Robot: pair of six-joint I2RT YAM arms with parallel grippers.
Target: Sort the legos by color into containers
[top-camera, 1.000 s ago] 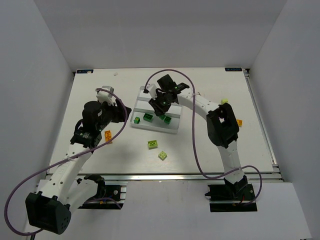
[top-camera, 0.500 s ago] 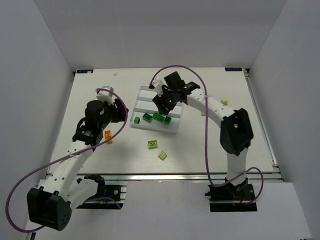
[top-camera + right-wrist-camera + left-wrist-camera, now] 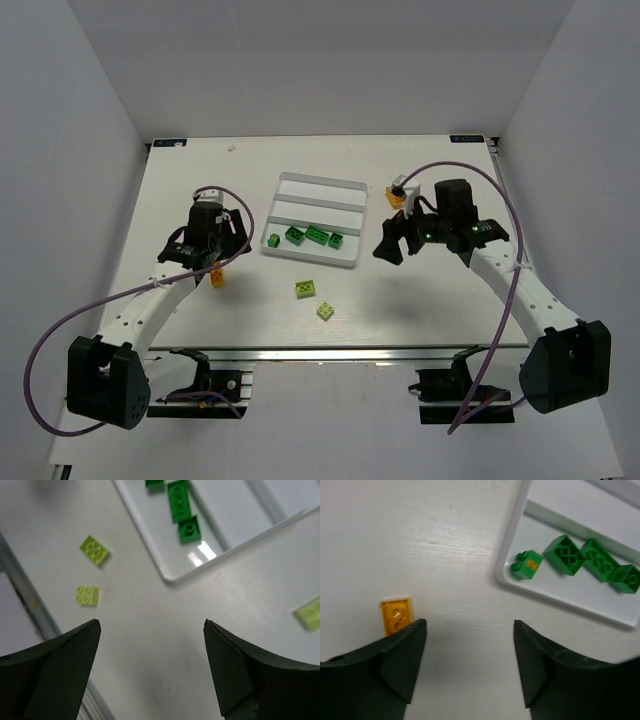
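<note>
From above, the left claw is hard to read: its dark fingers merge with the wrist, so their spread cannot be told here. It hangs toward the counter's left edge, right by an orange brick. The right claw is spread wide and holds nothing, over bare counter between the tray and the right edge. Off the tray's far right corner lies a small orange piece, partly covered by the cable plug and too small to identify. The tray sits mid-counter, and four dark green bricks lie in a row in the compartment closest to the near edge. Two yellow-green bricks lie loose between the tray and the near edge.

The left wrist view shows the left claw spread and gripping nothing. The orange brick lies just beyond the tip of one finger, its near end hidden behind that finger. The tray is cut off at the frame's edge, and none of its compartments shows fully.

The right wrist view shows the right claw gaping over bare counter, touching nothing. A corner of the tray shows with dark green bricks inside, one cropped at the top. The two yellow-green bricks lie outside it. A third pale brick is cut by the frame's edge.
</note>
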